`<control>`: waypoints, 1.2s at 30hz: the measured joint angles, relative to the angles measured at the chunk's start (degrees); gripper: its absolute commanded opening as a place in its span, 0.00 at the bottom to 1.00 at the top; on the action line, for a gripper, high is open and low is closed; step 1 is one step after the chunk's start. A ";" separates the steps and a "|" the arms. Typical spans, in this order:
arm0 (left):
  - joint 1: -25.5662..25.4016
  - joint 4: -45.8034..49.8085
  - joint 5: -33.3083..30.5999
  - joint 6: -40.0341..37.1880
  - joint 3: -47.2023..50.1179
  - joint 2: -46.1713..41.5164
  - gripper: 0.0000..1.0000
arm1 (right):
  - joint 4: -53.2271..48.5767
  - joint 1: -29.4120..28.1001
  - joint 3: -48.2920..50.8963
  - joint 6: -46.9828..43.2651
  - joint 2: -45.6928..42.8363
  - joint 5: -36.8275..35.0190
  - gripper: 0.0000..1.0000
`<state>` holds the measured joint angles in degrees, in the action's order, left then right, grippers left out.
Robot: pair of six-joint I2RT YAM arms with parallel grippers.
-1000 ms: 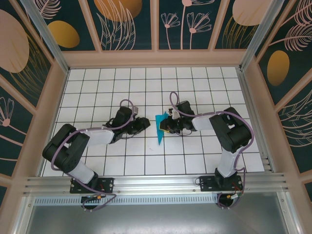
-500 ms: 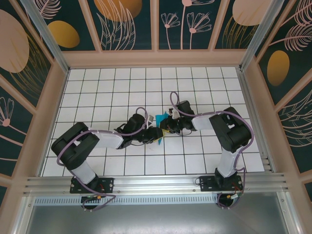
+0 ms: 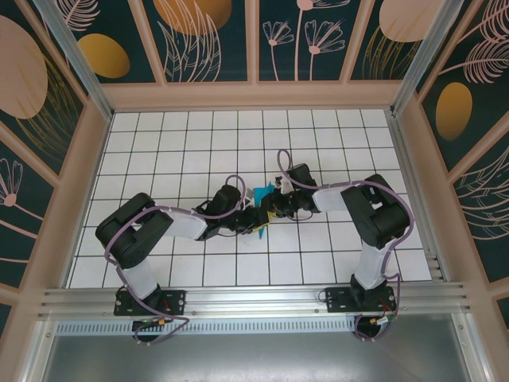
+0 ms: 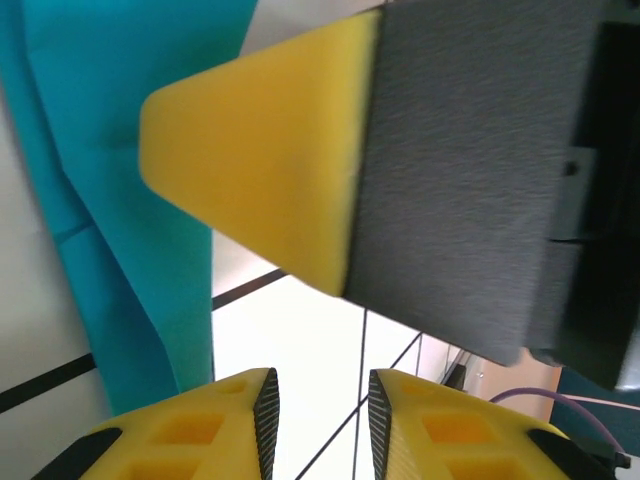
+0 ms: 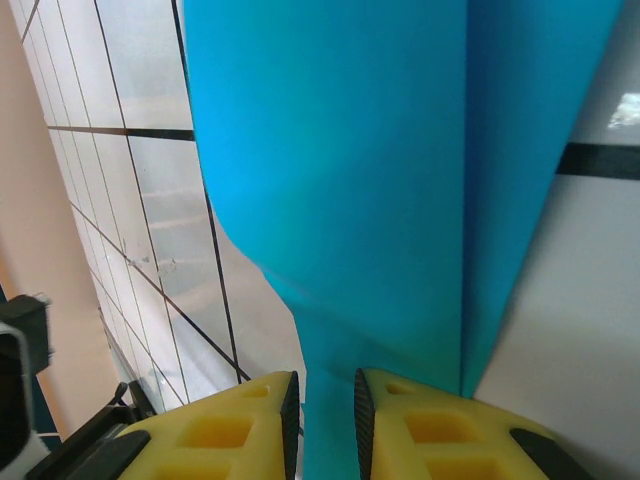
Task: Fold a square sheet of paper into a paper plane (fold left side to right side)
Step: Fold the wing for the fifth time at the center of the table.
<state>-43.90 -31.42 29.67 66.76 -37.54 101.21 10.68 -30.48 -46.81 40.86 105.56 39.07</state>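
One blue paper (image 5: 340, 180), between right jaws, beside left jaws

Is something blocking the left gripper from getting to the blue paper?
Nothing visible blocks it. The left gripper sits right beside the blue paper. The right gripper pinches the paper close by.

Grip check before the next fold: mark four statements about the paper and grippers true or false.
The thin cyan-blue creased paper runs between the right gripper's fingers. True.
The left gripper clamps the paper. False: nothing sits between its fingers.
Both grippers meet near the middle of the white gridded table. True.
The paper lies at the table's far edge. False: it lies near the middle.
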 measured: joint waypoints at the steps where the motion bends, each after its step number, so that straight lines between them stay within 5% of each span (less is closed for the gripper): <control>1: 0.00 0.24 -0.02 0.00 -0.13 0.37 0.32 | -0.13 0.00 -0.07 0.00 0.04 0.00 0.26; 22: 0.04 6.73 -1.57 -0.55 -2.27 1.92 0.30 | -1.22 0.00 -0.74 -0.09 0.13 -0.07 0.26; 36: -0.79 20.63 -2.67 -5.53 -10.64 4.22 0.29 | -3.23 0.15 -1.70 -1.03 -1.55 -3.61 0.25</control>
<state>-44.69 -10.79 27.00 61.23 -48.18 105.43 7.44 -30.33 -48.51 39.83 104.01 35.46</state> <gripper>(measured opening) 0.290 0.251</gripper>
